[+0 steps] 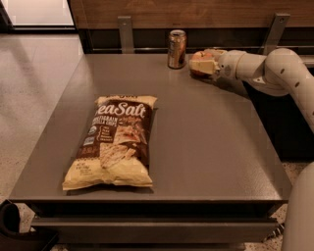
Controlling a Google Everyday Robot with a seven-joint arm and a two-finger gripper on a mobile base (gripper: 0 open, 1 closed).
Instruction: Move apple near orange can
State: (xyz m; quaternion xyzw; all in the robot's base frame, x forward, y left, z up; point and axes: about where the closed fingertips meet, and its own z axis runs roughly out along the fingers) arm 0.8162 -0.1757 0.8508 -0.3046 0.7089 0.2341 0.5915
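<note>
Landmark is the orange can, upright at the far edge of the grey table, a little right of the middle of that edge.

Nearest to the camera, far in front of the can and to its right, a pale rounded part of the robot body fills the lower right corner. Far in front of the can to its left, a dark object sits low in the bottom left corner; cannot tell what it is.

On the table, well in front of the can and slightly left of it, a chip bag lies flat, brown and yellow, "Sea Salt" print up, long axis pointing toward the can. Bag and can well apart, bare tabletop between them.

Right of the can, the cream arm reaches in from the right side, roughly level with the can.

The gripper is just right of the can, low over the tabletop, closed around the apple. The apple is held just beside the can on its right, narrow gap, not touching. Cannot tell whether the apple rests on the table or sits a hair above it.

Behind the can: two metal brackets, one to its left, one far to its right, on a wood panel wall. Left of the can, beyond the table, pale speckled floor.
</note>
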